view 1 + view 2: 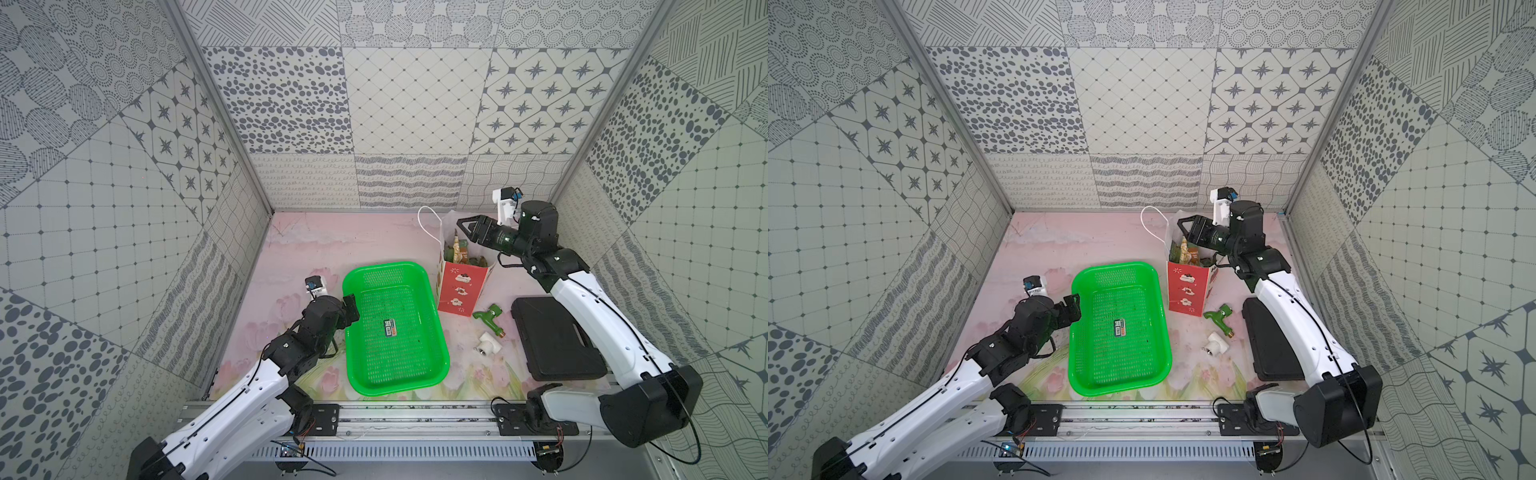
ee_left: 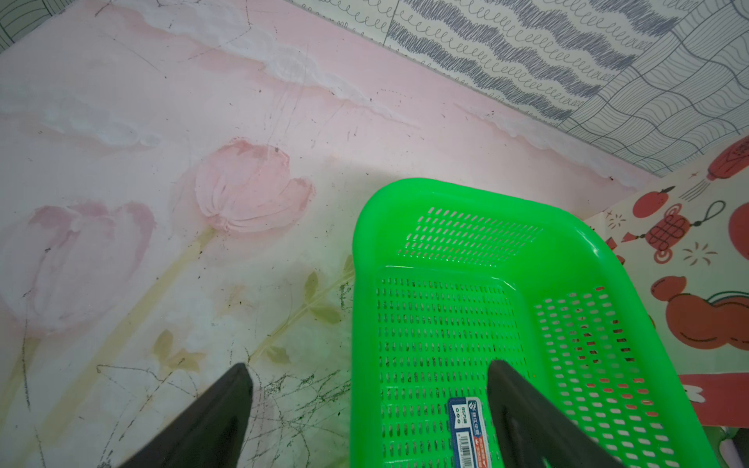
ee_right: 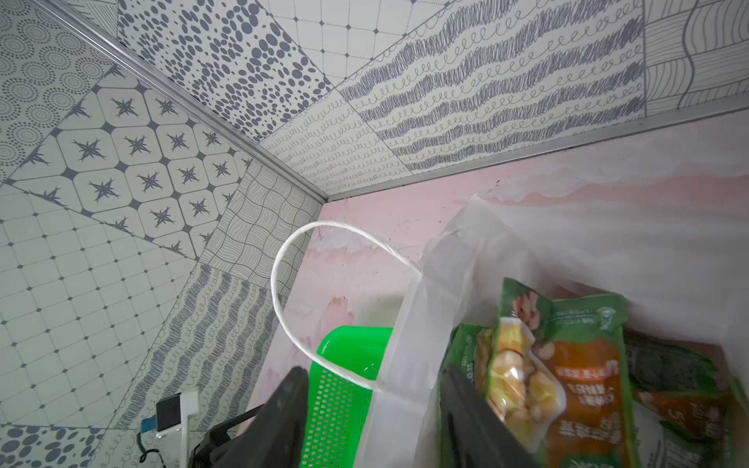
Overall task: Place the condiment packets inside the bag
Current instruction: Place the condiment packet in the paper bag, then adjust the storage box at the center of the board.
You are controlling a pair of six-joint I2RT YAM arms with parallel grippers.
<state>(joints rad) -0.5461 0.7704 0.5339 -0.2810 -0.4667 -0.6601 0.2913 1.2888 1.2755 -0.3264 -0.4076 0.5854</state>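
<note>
Overhead, we see the right gripper (image 1: 464, 229) poised at the mouth of the bag (image 1: 456, 293), its jaws apart and gripping nothing. In the right wrist view its two dark fingers (image 3: 466, 413) stand well clear of each other, with the bag's white wall showing between them. The condiment packets (image 3: 567, 364) sit inside the bag, green and orange, crowded against its white lining, and in both top views we find their tops (image 1: 1187, 251) poking up near the rim. The bag stands upright just beside the far right corner of the green basket (image 1: 386, 267). The left gripper (image 2: 369, 364) hangs at the basket's left edge, its jaws spread wide with nothing held between them. A small dark tag (image 1: 388, 327) lies on the basket floor. To the right of the basket we note a green tap-like fitting (image 1: 490, 314), a white fitting (image 1: 487, 343) and a flat black case (image 1: 557, 340), the case partly under the right arm.
</note>
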